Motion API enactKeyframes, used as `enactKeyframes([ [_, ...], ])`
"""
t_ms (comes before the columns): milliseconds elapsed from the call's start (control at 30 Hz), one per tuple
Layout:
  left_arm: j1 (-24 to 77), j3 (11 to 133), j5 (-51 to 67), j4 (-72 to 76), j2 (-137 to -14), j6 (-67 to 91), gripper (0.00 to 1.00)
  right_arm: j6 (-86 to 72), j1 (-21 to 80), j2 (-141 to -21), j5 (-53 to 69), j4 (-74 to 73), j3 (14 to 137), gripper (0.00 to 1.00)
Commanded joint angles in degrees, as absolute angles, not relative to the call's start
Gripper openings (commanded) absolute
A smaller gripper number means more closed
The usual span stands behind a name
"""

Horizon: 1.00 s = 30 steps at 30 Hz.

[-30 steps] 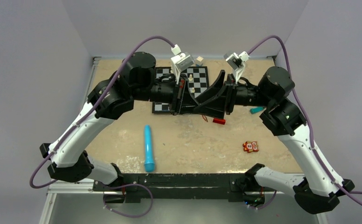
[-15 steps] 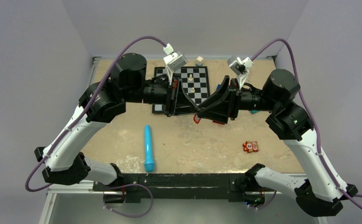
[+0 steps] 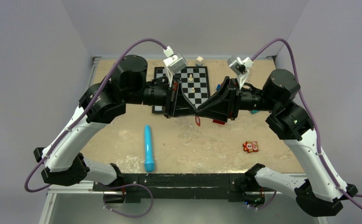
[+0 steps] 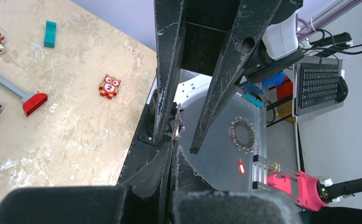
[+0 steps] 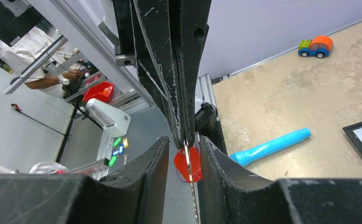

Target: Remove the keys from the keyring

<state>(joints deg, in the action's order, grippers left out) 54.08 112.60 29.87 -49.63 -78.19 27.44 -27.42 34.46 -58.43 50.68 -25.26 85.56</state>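
Observation:
The two grippers meet tip to tip above the middle of the table. My left gripper (image 3: 198, 110) is shut, and its tips (image 5: 183, 136) pinch the thin metal ring of the keyring. The red tag (image 5: 183, 164) hangs below that pinch, and a thin silver key (image 5: 192, 200) hangs edge-on beside it. My right gripper (image 5: 184, 140) is open, with one finger on each side of the tag and key. From above, the red tag (image 3: 198, 121) dangles under the joined tips. In the left wrist view only a silvery sliver (image 4: 177, 127) shows above my shut left gripper (image 4: 173, 150).
A blue cylinder (image 3: 148, 147) lies at the front left. The orange square toy marked 2 (image 3: 250, 146) sits at the front right. A chessboard (image 3: 195, 86) with white pieces lies behind the grippers. The red block-headed toy (image 3: 219, 122) and a teal block (image 3: 256, 111) lie under the right arm.
Both arms have shifted a little apart. The red tag, first tucked under the tips, now hangs clear below them.

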Motion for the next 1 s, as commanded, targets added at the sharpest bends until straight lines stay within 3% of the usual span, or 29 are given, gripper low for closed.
enactKeyframes([
  [0, 54.17, 112.68, 28.99, -49.96, -76.1, 26.11, 0.0, -27.65, 34.49, -57.12, 51.36, -22.85, 86.2, 0.34],
  [133, 54.17, 112.55, 28.91, -49.95, -75.89, 26.1, 0.0, -28.29, 34.49, -56.88, 51.91, -22.33, 84.93, 0.3],
  [667, 54.14, 112.41, 28.91, -49.36, -76.28, 26.28, 0.0, -30.19, 34.54, -56.93, 51.72, -20.08, 82.99, 0.28],
  [967, 54.18, 112.37, 28.91, -49.61, -76.41, 26.11, 0.0, -30.21, 34.56, -57.37, 52.8, -19.85, 83.03, 0.2],
])
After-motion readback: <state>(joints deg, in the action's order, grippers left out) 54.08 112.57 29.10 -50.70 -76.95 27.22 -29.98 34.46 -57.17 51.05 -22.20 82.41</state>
